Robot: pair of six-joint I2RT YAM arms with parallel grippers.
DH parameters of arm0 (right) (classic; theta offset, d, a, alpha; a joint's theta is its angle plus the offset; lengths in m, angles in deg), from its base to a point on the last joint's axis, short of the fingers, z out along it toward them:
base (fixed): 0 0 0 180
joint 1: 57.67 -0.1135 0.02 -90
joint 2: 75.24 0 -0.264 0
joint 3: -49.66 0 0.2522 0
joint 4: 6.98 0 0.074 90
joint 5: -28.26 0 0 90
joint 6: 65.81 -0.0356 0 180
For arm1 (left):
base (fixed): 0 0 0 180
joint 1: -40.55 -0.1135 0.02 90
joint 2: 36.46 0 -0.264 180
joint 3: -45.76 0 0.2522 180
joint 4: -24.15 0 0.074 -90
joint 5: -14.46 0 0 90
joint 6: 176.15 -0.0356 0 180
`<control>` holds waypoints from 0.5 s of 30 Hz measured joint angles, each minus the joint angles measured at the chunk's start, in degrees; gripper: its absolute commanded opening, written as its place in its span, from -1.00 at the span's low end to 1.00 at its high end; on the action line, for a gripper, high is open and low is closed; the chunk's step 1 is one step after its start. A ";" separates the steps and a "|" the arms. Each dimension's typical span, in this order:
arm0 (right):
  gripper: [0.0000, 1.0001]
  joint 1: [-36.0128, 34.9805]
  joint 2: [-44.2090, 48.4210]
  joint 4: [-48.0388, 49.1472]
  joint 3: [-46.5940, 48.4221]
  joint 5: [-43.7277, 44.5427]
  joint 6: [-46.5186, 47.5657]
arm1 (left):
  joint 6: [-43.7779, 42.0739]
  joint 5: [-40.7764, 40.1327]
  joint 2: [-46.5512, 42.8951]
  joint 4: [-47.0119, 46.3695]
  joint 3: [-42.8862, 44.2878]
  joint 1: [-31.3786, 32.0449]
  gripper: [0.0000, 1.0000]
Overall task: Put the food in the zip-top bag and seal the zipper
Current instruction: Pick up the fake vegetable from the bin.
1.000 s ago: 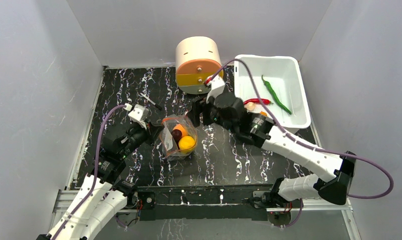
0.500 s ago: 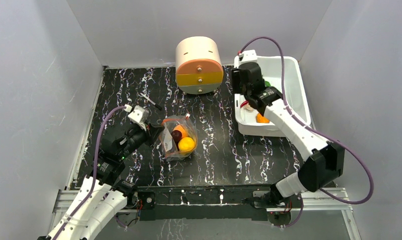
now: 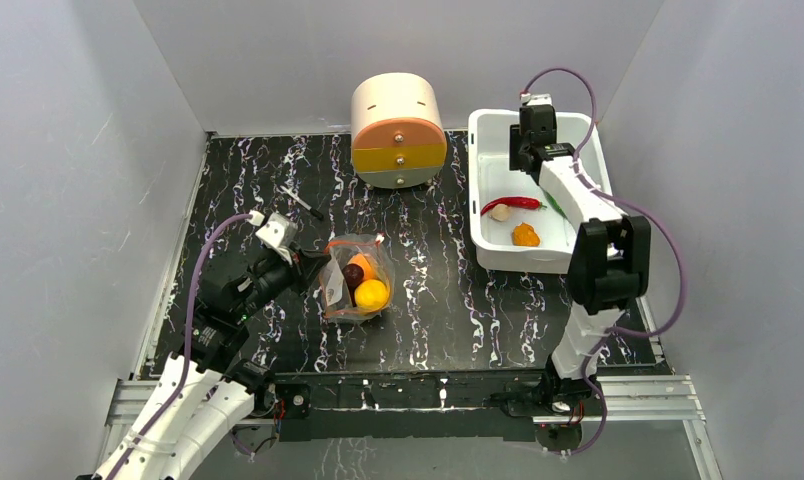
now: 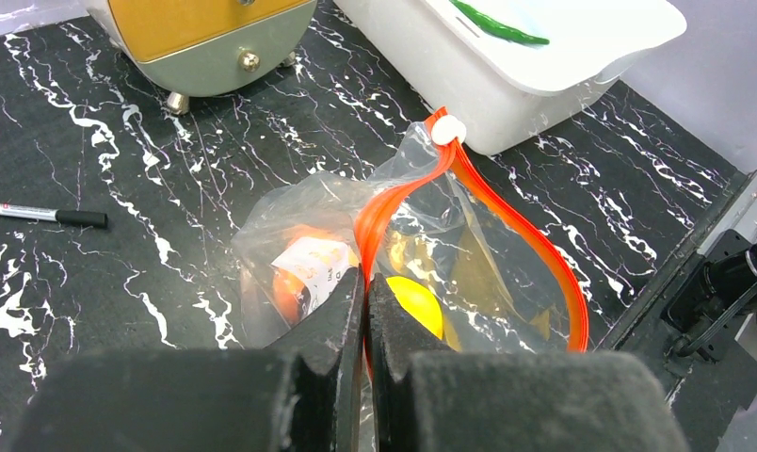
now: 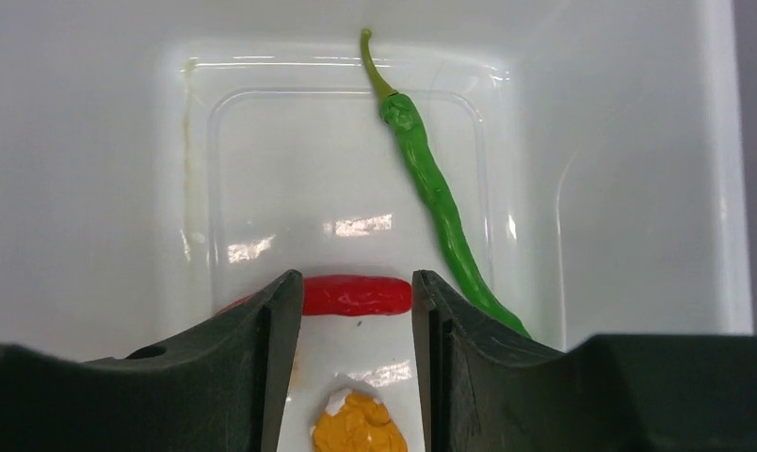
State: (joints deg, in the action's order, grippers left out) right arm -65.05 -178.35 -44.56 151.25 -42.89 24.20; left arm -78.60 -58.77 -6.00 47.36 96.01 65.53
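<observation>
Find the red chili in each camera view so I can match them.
Top external: red chili lies in the white tub, upper right.
Left wrist: not in view; the tub shows top right.
Right wrist: red chili low centre, framed by the open right end effector.
Shared landmark: the white tub.

We overlook the white tub (image 3: 516, 262) from high behind; our right wrist view hovers closely above it, our left views it low, leftward.
</observation>
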 measured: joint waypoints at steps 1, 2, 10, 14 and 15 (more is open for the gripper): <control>-0.13 1.07 -2.23 -0.04 1.07 -1.03 0.04 | 0.00 0.02 -0.11 0.00 0.00 0.00 -1.00; -0.13 1.99 -4.33 -0.04 2.19 -1.77 0.07 | 0.00 0.13 -0.17 0.00 0.00 0.00 -1.00; 0.04 6.29 -17.44 0.81 8.59 -3.08 0.13 | -0.02 0.20 0.22 0.00 0.00 0.00 -1.00; 0.26 7.06 -22.64 1.36 13.03 -4.50 0.00 | -0.07 0.13 0.46 0.00 0.00 0.00 -1.00; 0.29 7.08 -23.65 1.42 14.05 -4.87 0.04 | -0.07 0.11 0.50 0.00 0.00 0.00 -1.00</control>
State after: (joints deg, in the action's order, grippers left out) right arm -57.97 -202.00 -43.14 165.31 -47.77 24.24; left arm -78.66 -58.66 -5.50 47.36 96.01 65.53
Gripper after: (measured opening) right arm 0.599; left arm 0.010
